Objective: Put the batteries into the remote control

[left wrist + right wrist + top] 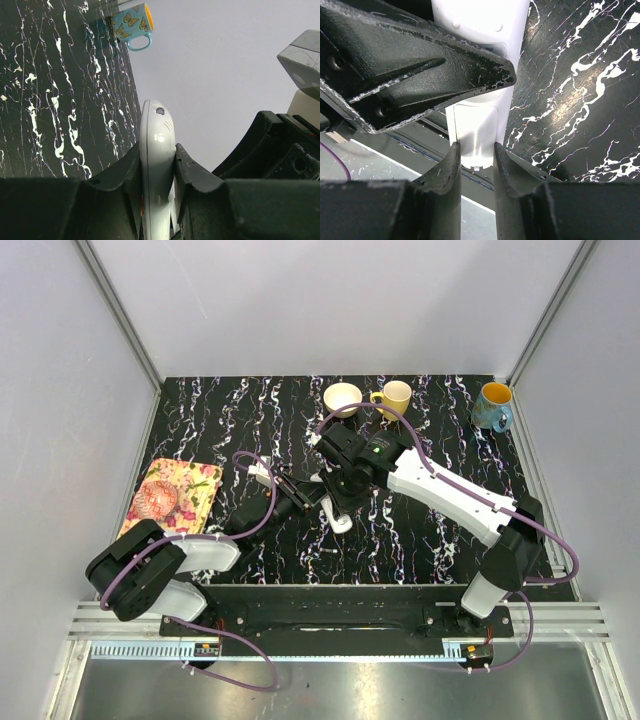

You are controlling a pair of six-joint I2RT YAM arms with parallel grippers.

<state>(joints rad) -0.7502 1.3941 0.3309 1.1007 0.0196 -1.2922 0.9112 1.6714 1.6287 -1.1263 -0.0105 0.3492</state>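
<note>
— Remote control: where are we holding it?
— We are holding it over the middle of the dark marbled table, between both arms. Nearest us, a floral cloth is lying by the left edge, with a pink glass dish sitting on it.
— And the left gripper?
— We are clamping its fingers narrow against the remote's two sides, and the rounded tip is poking out beyond them.
— The right gripper?
— It is pointing nearly straight down. We are pinching its fingers on the white end panel of the same remote, just beside a left finger. We are not managing to tell whether that panel is a separate cover.
— Farther back?
— A white bowl and a yellow mug are standing side by side at the far edge. A blue butterfly mug is sitting in the far right corner.
</note>
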